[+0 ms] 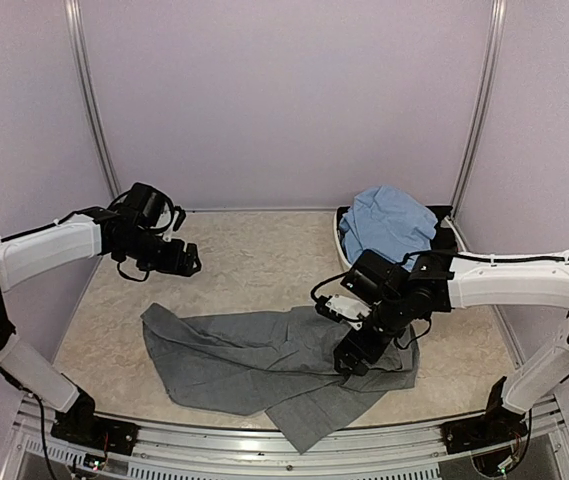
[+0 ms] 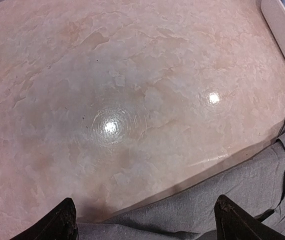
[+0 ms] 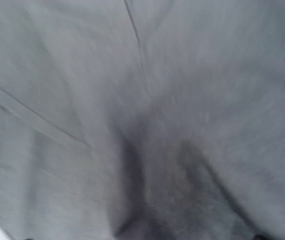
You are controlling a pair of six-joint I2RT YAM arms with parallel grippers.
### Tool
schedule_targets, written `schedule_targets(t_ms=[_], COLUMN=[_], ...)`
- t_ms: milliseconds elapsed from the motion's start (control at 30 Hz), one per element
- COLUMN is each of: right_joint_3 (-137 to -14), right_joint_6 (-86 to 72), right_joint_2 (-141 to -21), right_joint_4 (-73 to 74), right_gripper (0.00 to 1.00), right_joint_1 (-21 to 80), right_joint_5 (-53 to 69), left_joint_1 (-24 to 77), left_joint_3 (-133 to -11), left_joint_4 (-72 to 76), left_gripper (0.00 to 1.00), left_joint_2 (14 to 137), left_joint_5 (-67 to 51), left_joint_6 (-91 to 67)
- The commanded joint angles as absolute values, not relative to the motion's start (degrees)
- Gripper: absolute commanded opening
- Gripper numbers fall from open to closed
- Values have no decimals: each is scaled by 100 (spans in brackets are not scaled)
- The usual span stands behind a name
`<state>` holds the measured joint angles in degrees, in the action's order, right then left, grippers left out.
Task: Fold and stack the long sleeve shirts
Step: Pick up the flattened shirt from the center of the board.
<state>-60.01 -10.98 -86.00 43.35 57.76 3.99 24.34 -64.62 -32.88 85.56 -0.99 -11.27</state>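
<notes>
**Left to right.** The left gripper (image 1: 186, 262) hangs above bare table (image 1: 254, 250) at the left, on the far side of the cloth. Its wrist view shows the two fingers (image 2: 64, 220) wide apart with nothing between them.

The grey shirt (image 1: 254, 355) lies rumpled across the near middle of the table. Its long axis runs left to right, and one flap trails toward the near edge. Its left end lies just near and slightly left of the left gripper. In the left wrist view the cloth's edge runs by the fingertips and fills the lower right corner.

The right gripper (image 1: 352, 360) points down onto the right part of the grey shirt, open and a little above it. Its wrist view is a blur of grey cloth with no finger clearly shown.

The blue shirt (image 1: 389, 222) sits bunched in the white basin (image 1: 341, 243) at the far right, well apart from the grey one.

**Judgement.** Folding of the grey shirt appears to be in hand, and stacking has not begun. The next move turns on the shirt's axis, since each arm is nearer its own end. A fold would probably call for the left gripper to come down, nearward and slightly leftward, onto the left edge.
</notes>
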Motion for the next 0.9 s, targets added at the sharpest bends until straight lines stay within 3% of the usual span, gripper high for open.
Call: schedule_targets(t_ms=[0,300,633,767,867], right_joint_3=[-6379,-6546,-6082,-5924,-5897], right_joint_6=[-1315,-1219,-1203,-1213,-1213], right_joint_2=[-8102,-8772,-8680,-8523,-8519], right_joint_4=[4311,4521,4541,4474,4371], right_gripper=[91,83,70,62,49], right_joint_1=[5466,4471,4437,4514,4512], right_joint_5=[548,501,1158,1298,1169], left_joint_1=[2471,2606,2675,2681,2676], left_joint_3=[-6379,-6230,-6214,-6214,-6193], left_joint_4=[-3418,-3460,-3438,-3434,-3437], left_gripper=[91,91,91,91,91], left_joint_2=[8470,8383,8266,8309,8319], left_joint_5=[-16,-89,-167,-146,-101], left_joint_6=[-1069,-1075,-1145,-1133,-1119])
